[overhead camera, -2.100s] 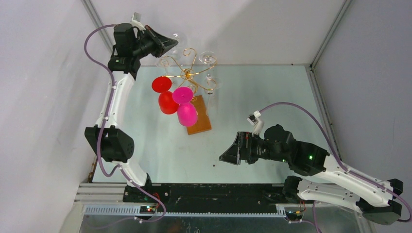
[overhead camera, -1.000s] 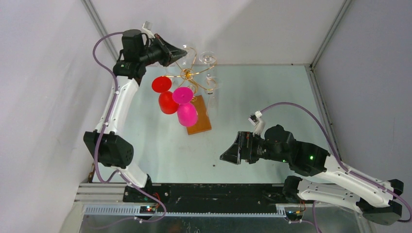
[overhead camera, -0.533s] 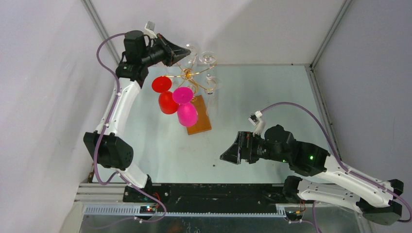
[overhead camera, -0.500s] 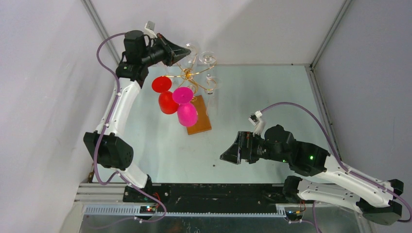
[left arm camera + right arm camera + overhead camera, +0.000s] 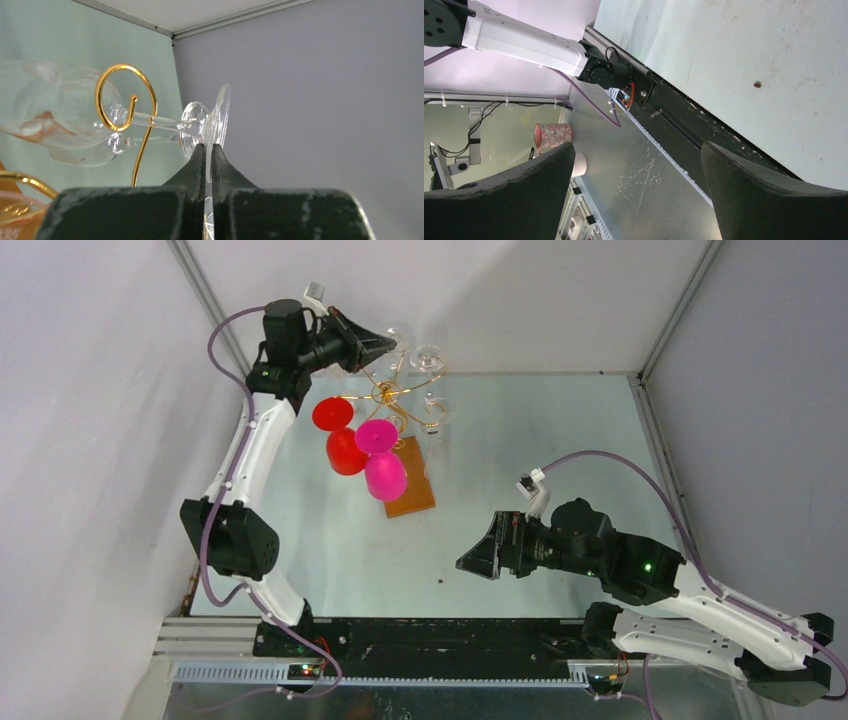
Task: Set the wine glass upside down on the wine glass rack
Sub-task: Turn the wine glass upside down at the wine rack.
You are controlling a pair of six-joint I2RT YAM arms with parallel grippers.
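Right now the left fingers (image 5: pixel 192 172) are pinching the foot edge of the clear wine glass (image 5: pixel 222 107), just above their tips. Its stem runs away from them to a gold scroll of the wine glass rack (image 5: pixel 125 95), bowl beyond. The right fingers (image 5: pixel 524 185) are spread wide and hold nothing. The glass is likely light, slick and brittle. The thin foot edge may slip; the stem looks like the safer hold.

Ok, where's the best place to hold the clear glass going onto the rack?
By the foot, pinched edge-on at its rim, coming from the end away from the bowl. It is a thin flat disc, and the stem runs through the gold curl, leaving only the foot free.
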